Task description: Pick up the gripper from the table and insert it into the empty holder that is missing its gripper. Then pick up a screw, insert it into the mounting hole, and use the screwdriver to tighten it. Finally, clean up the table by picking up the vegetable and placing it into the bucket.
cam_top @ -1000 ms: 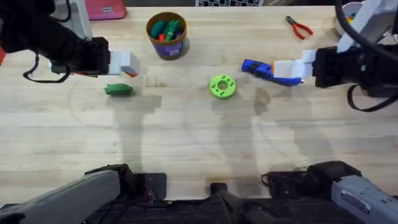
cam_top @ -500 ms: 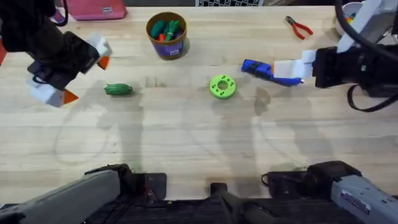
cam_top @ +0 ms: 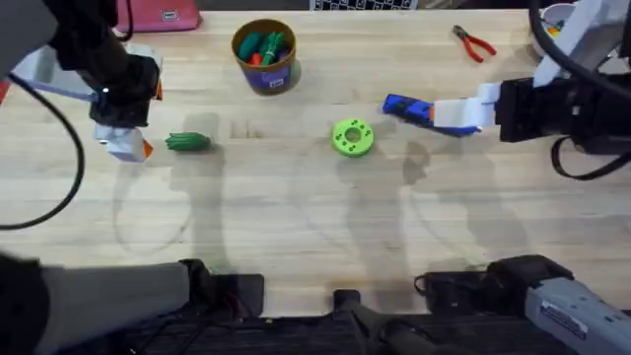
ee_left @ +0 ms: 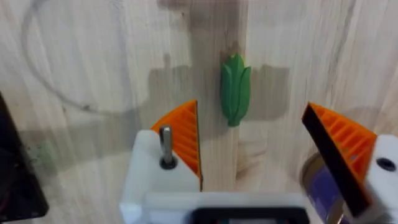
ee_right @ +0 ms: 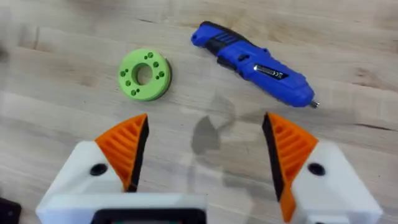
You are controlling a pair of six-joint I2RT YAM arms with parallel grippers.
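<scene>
Left gripper [ee_left: 252,146] spread wide, empty, over the vegetable [cam_top: 187,142] at frame left. Right gripper [ee_right: 205,155] also spread, empty, near the screwdriver [ee_right: 252,63]

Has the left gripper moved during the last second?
Yes. The left gripper swung away from the bucket and now sits left of the vegetable, open.

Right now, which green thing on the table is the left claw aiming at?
The dark green vegetable, lying just ahead of the open left gripper; the lime green disc sits mid-table.
</scene>
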